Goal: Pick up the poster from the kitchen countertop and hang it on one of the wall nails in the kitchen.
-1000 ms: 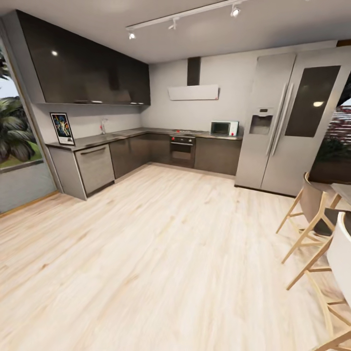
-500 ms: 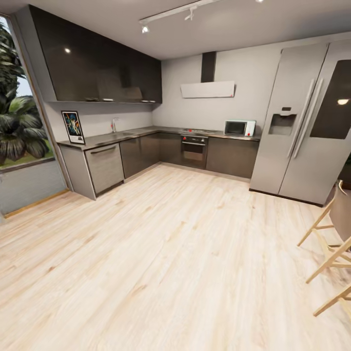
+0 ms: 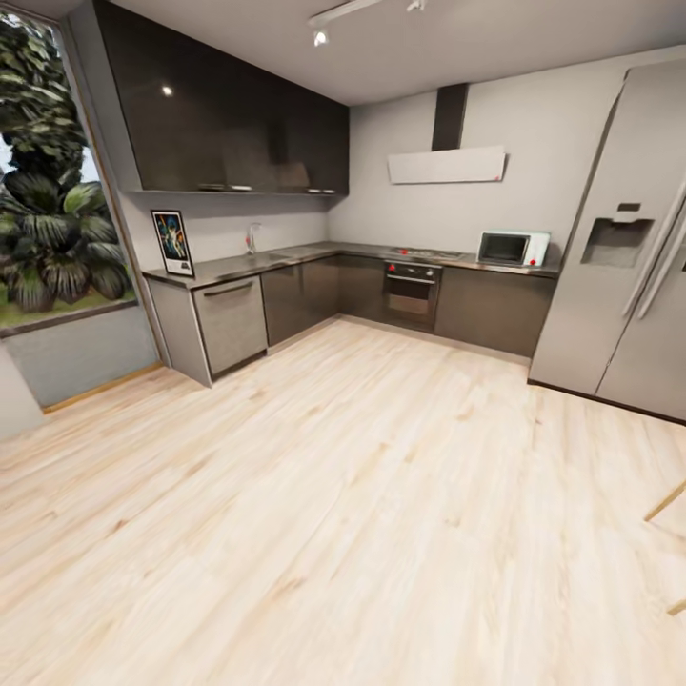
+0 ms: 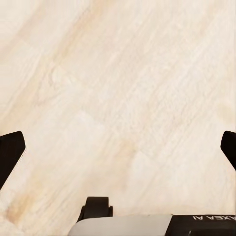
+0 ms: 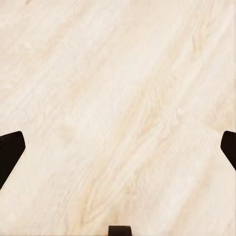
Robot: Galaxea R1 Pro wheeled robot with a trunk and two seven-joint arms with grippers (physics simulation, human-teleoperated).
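Head view: the poster (image 3: 172, 242) stands upright at ten o'clock on the window end of the countertop (image 3: 286, 257), against the wall. Wrist views: the left tool (image 4: 118, 147) and right tool (image 5: 118, 147) gape wide, empty, over the wooden floor (image 5: 118, 98).

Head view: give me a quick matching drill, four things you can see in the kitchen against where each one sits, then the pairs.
Things:
1. poster
2. microwave
3. oven
4. fridge

Places:
A. built in under the countertop, below the hob
B. standing on the floor at the right of the cabinet run
C. upright at the window end of the countertop, against the wall
D. on the countertop, at the end next to the fridge

Pairs: 1-C, 2-D, 3-A, 4-B
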